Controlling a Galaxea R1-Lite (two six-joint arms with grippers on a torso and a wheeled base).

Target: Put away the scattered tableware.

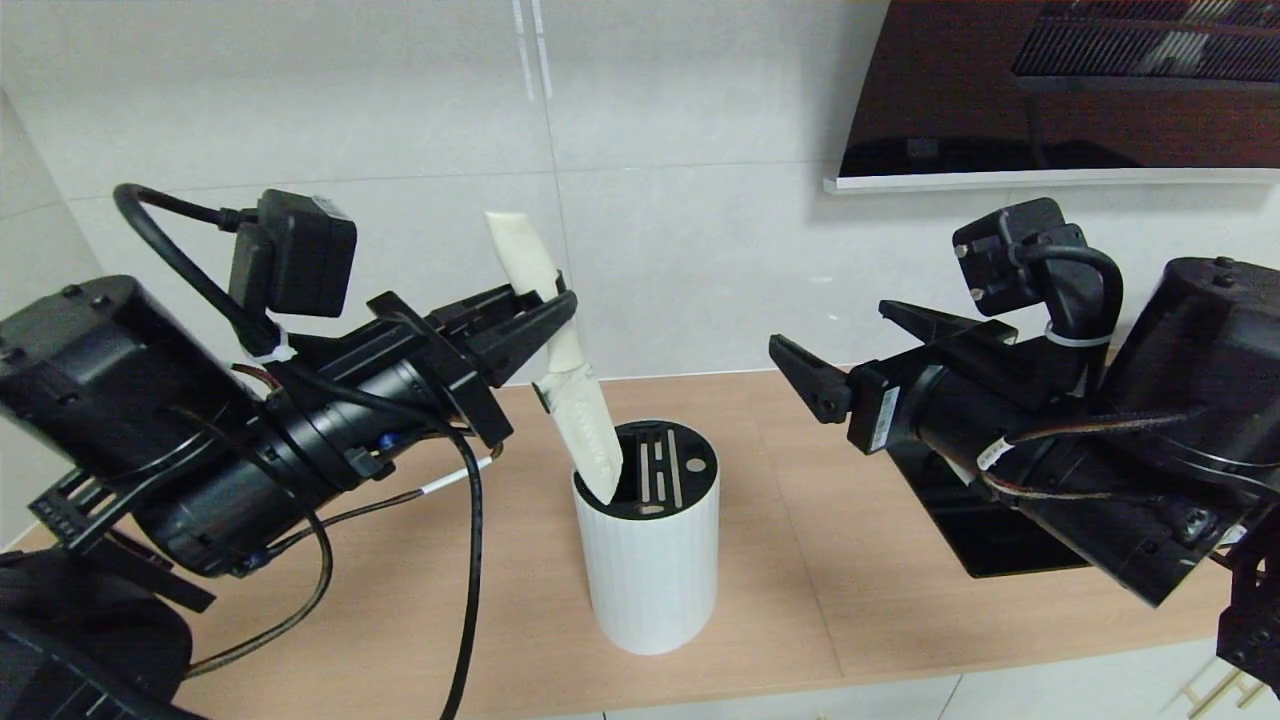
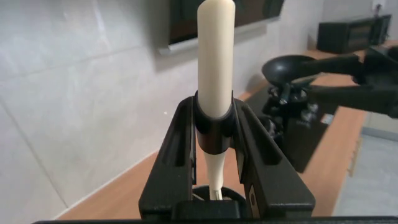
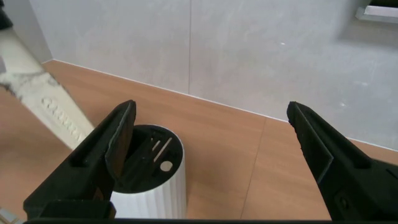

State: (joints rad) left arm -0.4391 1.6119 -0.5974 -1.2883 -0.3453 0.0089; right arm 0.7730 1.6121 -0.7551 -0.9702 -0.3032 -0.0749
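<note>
A cream-white knife (image 1: 562,350) stands tilted, its blade tip just above the white cylindrical knife holder (image 1: 655,560) on the wooden counter. My left gripper (image 1: 545,315) is shut on the knife's handle (image 2: 215,68), above and left of the holder. My right gripper (image 1: 860,350) hangs open to the right of the holder, nothing between its fingers (image 3: 115,146). The right wrist view shows the holder's black slotted top (image 3: 152,158) and the knife blade (image 3: 53,109) to the left of it.
A black induction hob (image 1: 990,530) is set into the counter under my right arm. A dark range hood (image 1: 1060,90) hangs at the upper right. The tiled wall (image 1: 650,200) runs close behind the counter. The counter's front edge (image 1: 760,685) is near.
</note>
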